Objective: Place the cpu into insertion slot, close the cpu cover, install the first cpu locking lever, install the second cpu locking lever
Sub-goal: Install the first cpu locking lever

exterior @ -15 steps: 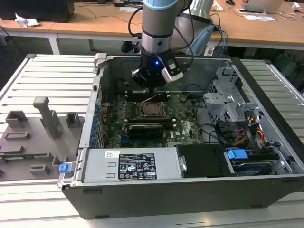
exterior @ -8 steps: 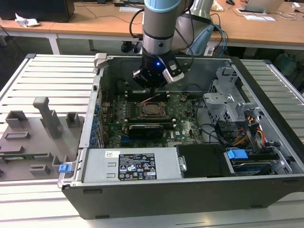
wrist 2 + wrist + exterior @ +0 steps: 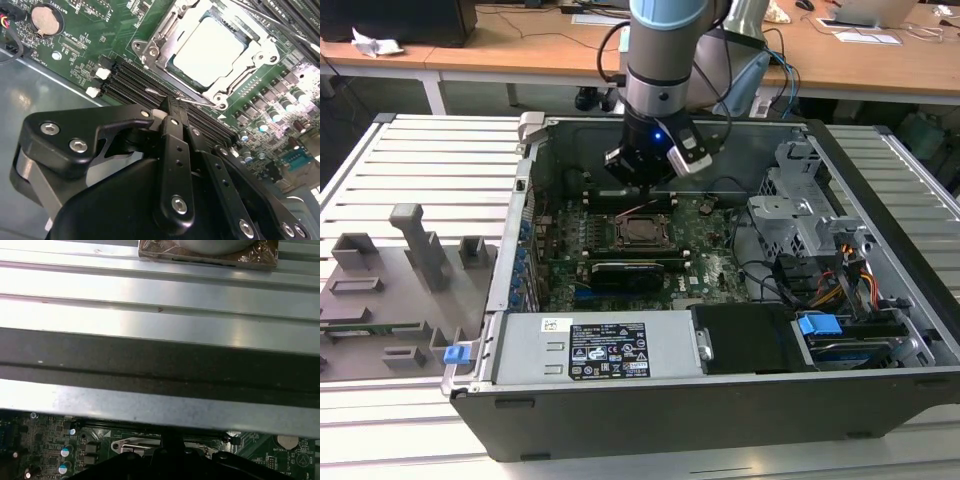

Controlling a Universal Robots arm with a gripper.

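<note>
Exterior view: black gripper [image 3: 646,186] low over green motherboard [image 3: 715,262] inside open grey computer case [image 3: 720,385], just behind flat silver-grey square cpu [image 3: 642,230].
Second wrist view: cpu [image 3: 209,46] seated in dark metal-rimmed insertion slot [image 3: 172,68]; thin silvery framed cpu cover [image 3: 260,52] down around it; black fingers [image 3: 173,132] pressed together, gripping nothing.
First wrist view: ribbed metal bench [image 3: 160,295] beyond case wall.

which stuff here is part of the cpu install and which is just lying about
Job:
cpu, seated in the insertion slot
cpu cover, closed over it
locking lever
gripper beside the lever

Lying about:
graphics card
memory slots
coin battery
grey fixtures
</note>
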